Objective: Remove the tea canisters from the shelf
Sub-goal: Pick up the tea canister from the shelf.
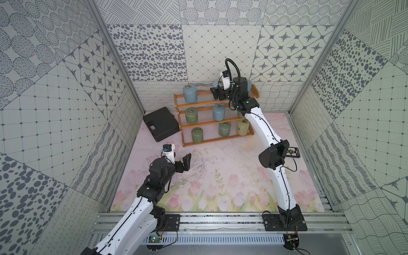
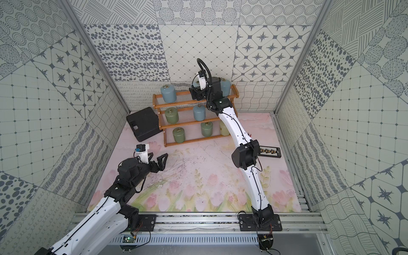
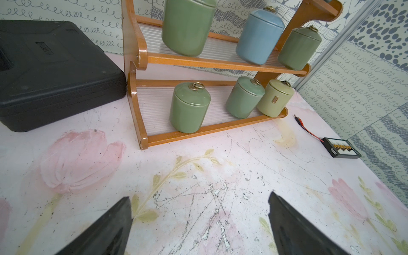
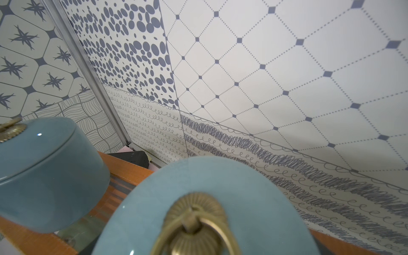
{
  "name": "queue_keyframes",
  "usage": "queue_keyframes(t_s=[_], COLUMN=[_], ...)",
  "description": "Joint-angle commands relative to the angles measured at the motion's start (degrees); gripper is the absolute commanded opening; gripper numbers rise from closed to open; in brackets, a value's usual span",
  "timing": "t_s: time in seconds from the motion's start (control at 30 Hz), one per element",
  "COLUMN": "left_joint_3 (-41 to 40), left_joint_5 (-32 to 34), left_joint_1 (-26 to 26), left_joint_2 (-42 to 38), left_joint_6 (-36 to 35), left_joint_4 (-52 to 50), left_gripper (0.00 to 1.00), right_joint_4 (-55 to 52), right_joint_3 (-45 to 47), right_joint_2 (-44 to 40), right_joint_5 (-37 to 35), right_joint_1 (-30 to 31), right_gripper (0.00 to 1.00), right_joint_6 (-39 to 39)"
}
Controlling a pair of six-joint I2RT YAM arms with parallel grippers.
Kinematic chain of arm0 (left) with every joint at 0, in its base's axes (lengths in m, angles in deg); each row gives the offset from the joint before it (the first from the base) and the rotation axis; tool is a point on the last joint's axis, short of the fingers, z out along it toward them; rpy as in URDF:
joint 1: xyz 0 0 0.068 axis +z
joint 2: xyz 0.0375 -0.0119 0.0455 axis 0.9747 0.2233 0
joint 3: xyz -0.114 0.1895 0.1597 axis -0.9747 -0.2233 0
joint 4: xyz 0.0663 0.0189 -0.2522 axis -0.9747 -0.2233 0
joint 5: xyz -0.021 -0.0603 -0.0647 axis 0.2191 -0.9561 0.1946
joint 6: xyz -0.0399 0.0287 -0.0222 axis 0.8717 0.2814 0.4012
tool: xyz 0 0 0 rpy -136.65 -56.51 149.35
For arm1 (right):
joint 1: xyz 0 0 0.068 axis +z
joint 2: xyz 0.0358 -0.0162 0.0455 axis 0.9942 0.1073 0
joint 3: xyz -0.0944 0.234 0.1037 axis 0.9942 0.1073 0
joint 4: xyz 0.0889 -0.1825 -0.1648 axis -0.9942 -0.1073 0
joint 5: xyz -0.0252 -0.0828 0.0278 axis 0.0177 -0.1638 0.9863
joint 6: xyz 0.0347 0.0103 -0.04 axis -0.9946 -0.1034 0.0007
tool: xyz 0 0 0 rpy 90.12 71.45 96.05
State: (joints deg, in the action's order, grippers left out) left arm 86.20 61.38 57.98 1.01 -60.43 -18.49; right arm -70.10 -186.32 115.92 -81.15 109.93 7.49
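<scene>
tea canisters (image 1: 218, 112) stand upright on the shelf (image 1: 217, 139), three to a tier, nine in all. the surface (image 1: 220, 167), a pink floral mat, fills the lower middle of both top views. the shelf sits at its far edge, centre frame, close to the back wall. a black case (image 1: 160, 123) lies flat just left of the shelf.

the right arm runs up the right of the frame to the top tier. there the right claw (image 1: 217, 92) is at the middle blue canister (image 1: 216, 84). the wrist and its camera hide the jaws, so i cannot tell whether they are apart or clamped. the right wrist view looks down on that canister's brass ring lid (image 4: 195, 209), with the blue canister from the tier's left end (image 1: 190, 93) near it.

the left claw (image 3: 199, 196) hangs low over the surface at lower left, jaws wide apart, holding nothing.

the top tier is all blue. the middle tier reads green, blue, green. the bottom tier reads green, green, then the pale yellow canister (image 1: 242, 127).

a small black box (image 1: 292, 152) lies by the right edge of the surface, apart from the shelf.
</scene>
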Motion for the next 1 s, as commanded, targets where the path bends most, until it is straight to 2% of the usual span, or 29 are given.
queue_keyframes(t_s=[0.0, 0.97], left_joint_3=[0.19, 0.84], left_joint_5=[-0.36, -1.31], left_joint_1=[-0.31, -0.48], left_joint_2=[-0.23, 0.49], left_joint_6=[0.34, 0.50], left_joint_4=[0.43, 0.45], left_gripper=[1.00, 1.00], right_joint_4=[1.99, 3.32], right_joint_3=[-0.90, 3.57], right_joint_2=[0.49, -7.26], right_joint_5=[0.69, 6.41], right_joint_1=[0.28, 0.46], right_gripper=[0.82, 0.71], right_joint_6=[0.85, 1.15])
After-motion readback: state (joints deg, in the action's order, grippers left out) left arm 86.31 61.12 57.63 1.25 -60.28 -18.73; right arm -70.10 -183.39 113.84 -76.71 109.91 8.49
